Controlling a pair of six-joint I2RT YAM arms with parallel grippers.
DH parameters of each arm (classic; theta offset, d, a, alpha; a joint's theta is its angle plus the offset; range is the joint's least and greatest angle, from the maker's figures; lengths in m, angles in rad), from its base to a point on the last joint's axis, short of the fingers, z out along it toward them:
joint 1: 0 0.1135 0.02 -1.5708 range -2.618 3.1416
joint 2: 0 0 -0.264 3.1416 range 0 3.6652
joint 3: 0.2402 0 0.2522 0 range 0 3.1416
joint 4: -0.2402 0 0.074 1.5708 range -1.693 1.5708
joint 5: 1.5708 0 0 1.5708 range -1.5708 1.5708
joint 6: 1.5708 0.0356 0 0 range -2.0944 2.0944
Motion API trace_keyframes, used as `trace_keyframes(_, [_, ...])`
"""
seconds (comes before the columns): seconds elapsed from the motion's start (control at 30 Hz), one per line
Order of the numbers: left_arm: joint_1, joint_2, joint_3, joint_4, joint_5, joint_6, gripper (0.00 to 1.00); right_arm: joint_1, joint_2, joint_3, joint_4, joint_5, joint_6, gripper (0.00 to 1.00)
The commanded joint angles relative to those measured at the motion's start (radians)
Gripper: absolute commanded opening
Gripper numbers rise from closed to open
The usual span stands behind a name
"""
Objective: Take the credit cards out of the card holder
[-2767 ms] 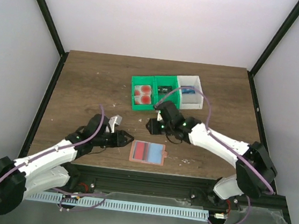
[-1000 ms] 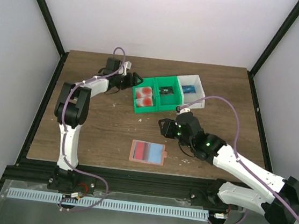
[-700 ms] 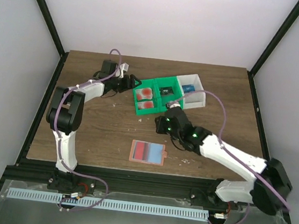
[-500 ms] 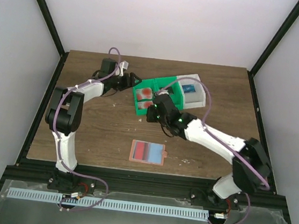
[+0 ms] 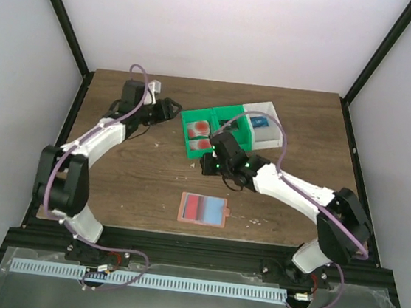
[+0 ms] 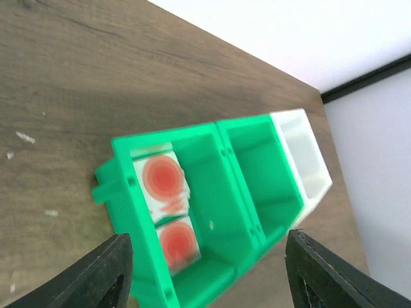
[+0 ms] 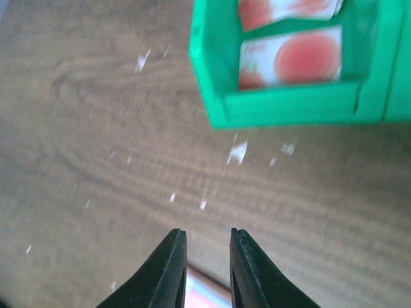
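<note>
The card holder [image 5: 203, 209] lies open on the table near the front, salmon rim, one reddish and one blue-grey panel; its edge shows under my right fingers [image 7: 207, 294]. Two credit cards [image 5: 201, 136] with red blots lie in the left compartment of the green bin [image 5: 223, 119], also seen in the left wrist view [image 6: 168, 208] and the right wrist view [image 7: 292, 56]. My left gripper [image 5: 167, 108] is wide open and empty, just left of the bin [image 6: 207, 236]. My right gripper [image 5: 207, 166] hovers between bin and holder, jaws narrowly apart and empty [image 7: 203, 234].
A white bin [image 5: 264, 129] adjoins the green bin [image 6: 257, 186] on the right and holds a blue item. The bin row sits skewed on the wood table [image 5: 130, 168]. Small white specks lie on the table near the bin [image 7: 237, 153].
My left arm went from beside the card holder to the green bin, then drew back a little leftward. The bins got turned askew. My right gripper stayed near the bin's front corner.
</note>
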Motion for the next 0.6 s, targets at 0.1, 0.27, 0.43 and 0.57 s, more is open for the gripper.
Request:
trace_keyframes(0.1, [-0.046,-0.236,-0.253,-0.053,0.093,0.001,0.69,0.132,-0.135,-0.213,0.001,-0.084,0.195,0.23])
trace_keyframes(0.27, [-0.12,-0.404,-0.494,0.021,0.15,-0.068,0.67,0.198,-0.13,-0.302,0.082,-0.077,0.282,0.23])
trace_keyframes(0.43, [-0.158,-0.567,-0.725,0.158,0.207,-0.175,0.64,0.22,-0.096,-0.332,0.087,-0.025,0.305,0.2])
trace_keyframes(0.57, [-0.163,-0.659,-0.835,0.223,0.21,-0.235,0.64,0.22,-0.074,-0.342,0.132,-0.048,0.293,0.2])
